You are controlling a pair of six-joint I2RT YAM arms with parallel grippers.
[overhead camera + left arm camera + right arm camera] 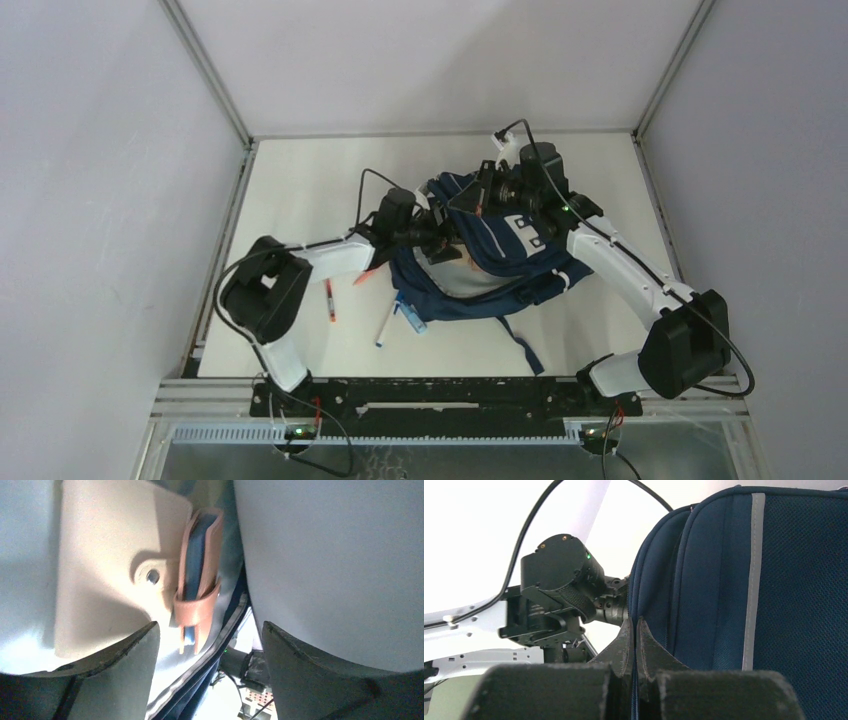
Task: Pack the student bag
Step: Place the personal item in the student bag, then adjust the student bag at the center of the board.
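**Bag pinched on the right, left gripper spread wide at its side**

Left of the student bag (pixel 500 255), on the table (pixel 300 190): a red pen (pixel 328 300), then a white pen (pixel 383 328), the red one apart from the fabric, the white one's blue end touching it. Next, a blue stick-like item (pixel 411 313) touching the bag's near-left edge.

At the bag's left side: the left gripper (pixel 440 243), reaching in from the left, fingers set far apart, nothing clamped between them. Straight ahead in its wrist view: a tan case (pixel 197 587) with a blue inside and a band around it, upright beside a cream panel (pixel 100 570) bearing one rivet. Navy cloth with a pale zip edge just below. Whether the case sits inside the bag: cannot tell.

The bag itself: mid-table, slumped, a dark strap (pixel 525 350) trailing toward the near edge.

At the bag's far top: the right gripper (pixel 482 197), fingers (pixel 646 647) pressed together on a navy fold of the bag. A grey stripe (pixel 751 580) just right of the pinch. Left of the fold, the other arm's dark wrist.
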